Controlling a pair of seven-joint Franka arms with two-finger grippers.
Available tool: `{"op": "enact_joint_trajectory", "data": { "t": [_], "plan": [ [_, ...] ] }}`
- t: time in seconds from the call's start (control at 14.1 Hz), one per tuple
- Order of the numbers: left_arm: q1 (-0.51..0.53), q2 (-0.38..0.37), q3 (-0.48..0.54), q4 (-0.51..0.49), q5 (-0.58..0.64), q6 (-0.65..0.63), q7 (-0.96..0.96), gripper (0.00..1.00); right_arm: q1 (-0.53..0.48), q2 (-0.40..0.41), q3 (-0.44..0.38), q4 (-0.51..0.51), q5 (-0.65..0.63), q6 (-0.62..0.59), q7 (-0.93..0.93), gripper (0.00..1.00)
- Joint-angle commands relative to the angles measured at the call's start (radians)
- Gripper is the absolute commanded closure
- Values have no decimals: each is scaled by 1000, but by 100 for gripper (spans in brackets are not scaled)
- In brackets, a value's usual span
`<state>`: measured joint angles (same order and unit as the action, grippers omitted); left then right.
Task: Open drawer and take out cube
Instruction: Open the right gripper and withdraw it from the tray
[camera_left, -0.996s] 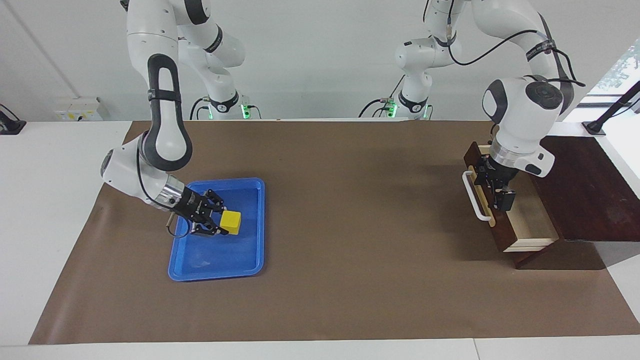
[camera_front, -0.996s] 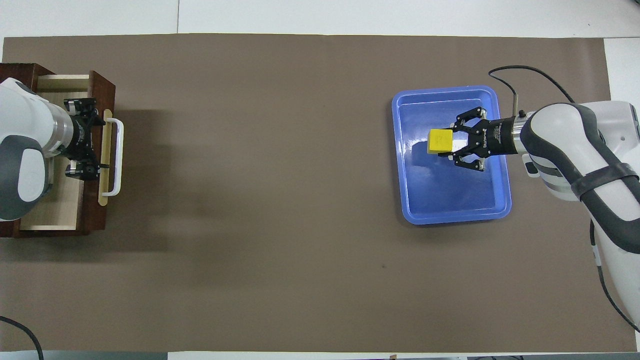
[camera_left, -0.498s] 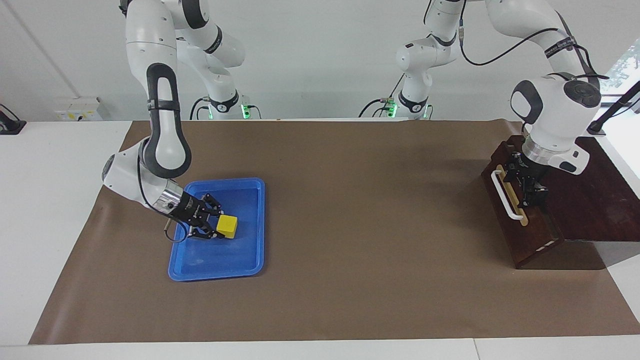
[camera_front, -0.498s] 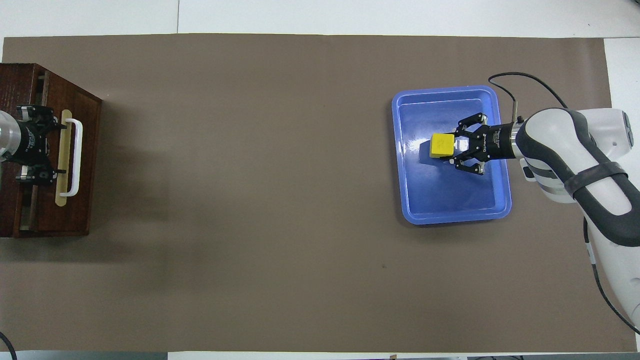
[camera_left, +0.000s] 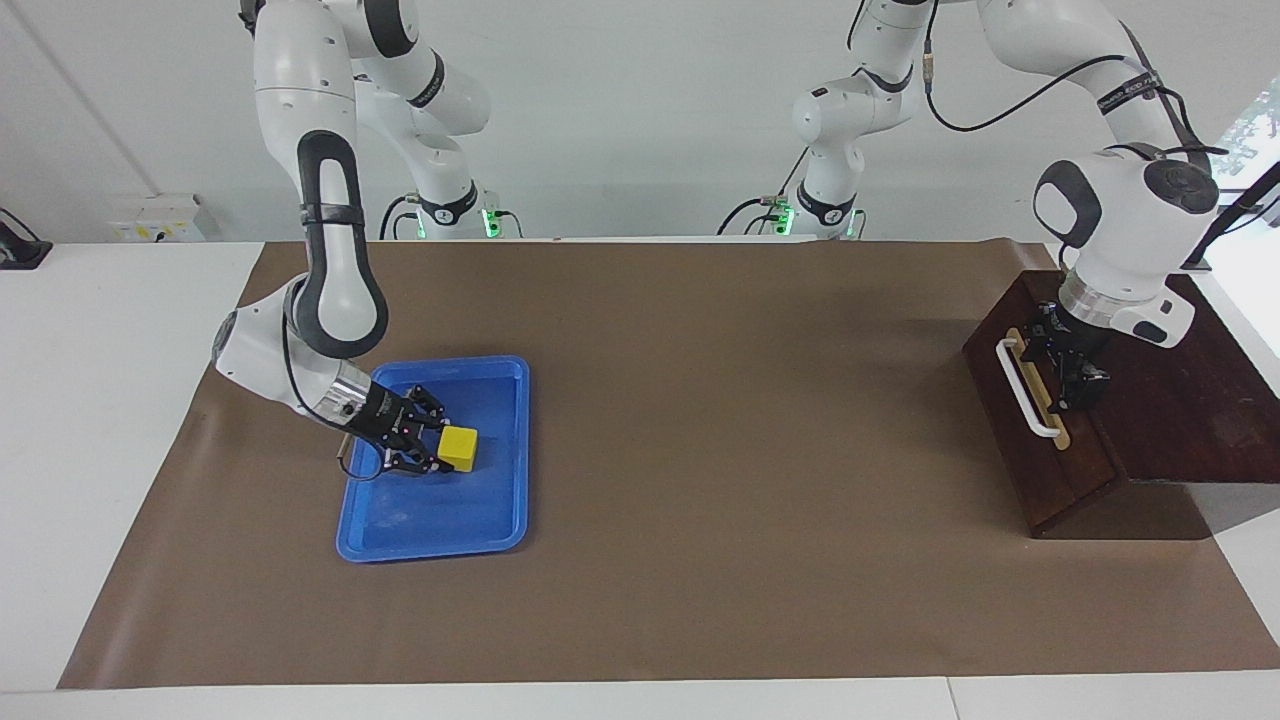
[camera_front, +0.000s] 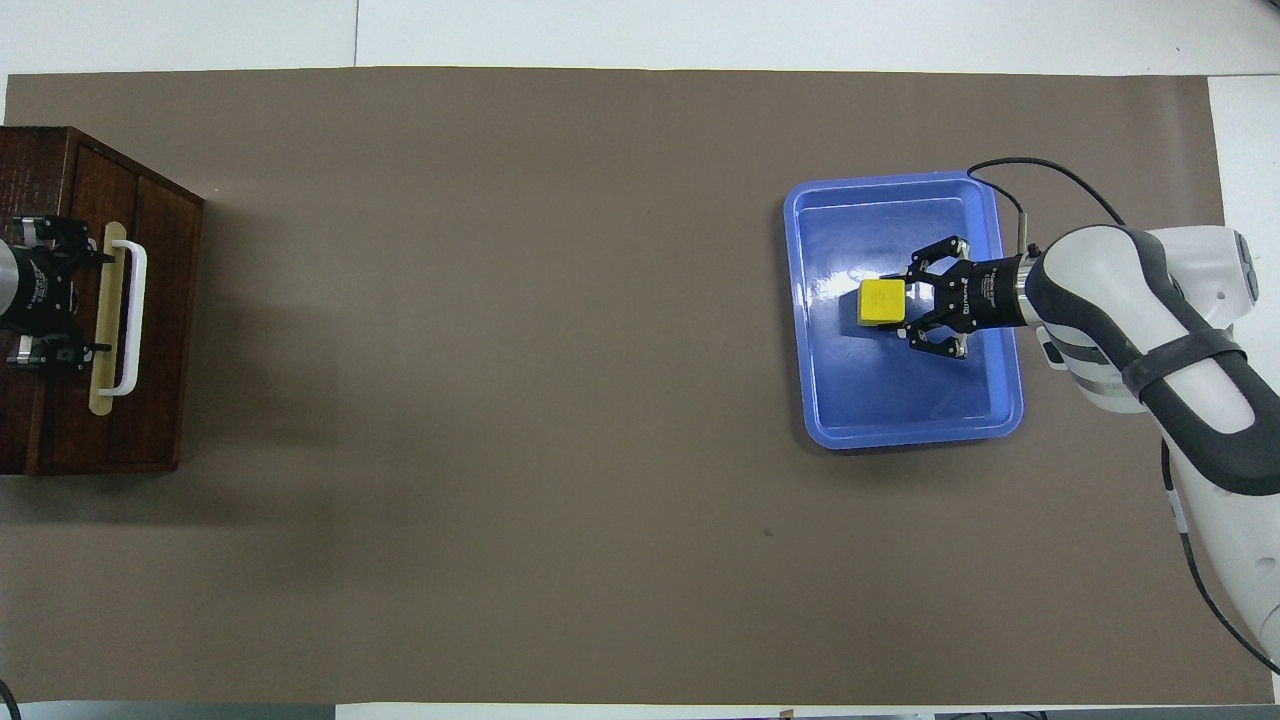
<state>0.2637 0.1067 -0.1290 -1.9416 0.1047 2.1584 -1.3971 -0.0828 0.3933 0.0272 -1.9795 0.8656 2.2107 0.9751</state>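
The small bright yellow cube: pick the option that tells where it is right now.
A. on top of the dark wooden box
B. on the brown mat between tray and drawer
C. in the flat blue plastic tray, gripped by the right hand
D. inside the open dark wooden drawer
C: the small bright yellow cube sits low in the flat blue plastic tray, with the right hand shut on it.
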Motion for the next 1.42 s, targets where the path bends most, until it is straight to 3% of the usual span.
{"op": "enact_joint_trajectory", "data": {
  "t": [0.0,0.21,0.43,0.78,1.07,1.21,1.35],
  "plan": [
    [46,1,-4,-5,43,17,58,0,0,-14,5,-32,-16,21,-90,0],
    [-6,1,-8,3,43,-6,104,0,5,-14,5,-30,-16,21,-99,0],
    [-43,-33,-14,9,33,-113,110,0,3,-16,5,-15,-52,3,-98,0],
    [-112,-96,-23,30,0,-228,240,0,5,-92,5,57,-206,-149,-61,0],
    [-170,-119,-23,96,-52,-391,651,0,5,-221,8,83,-308,-278,-61,0],
    [-204,-119,-23,119,-79,-443,813,0,3,-247,11,175,-410,-394,-85,0],
    [-231,-110,-12,148,-80,-504,1034,0,6,-261,25,252,-521,-448,-227,0]
  ]
}}
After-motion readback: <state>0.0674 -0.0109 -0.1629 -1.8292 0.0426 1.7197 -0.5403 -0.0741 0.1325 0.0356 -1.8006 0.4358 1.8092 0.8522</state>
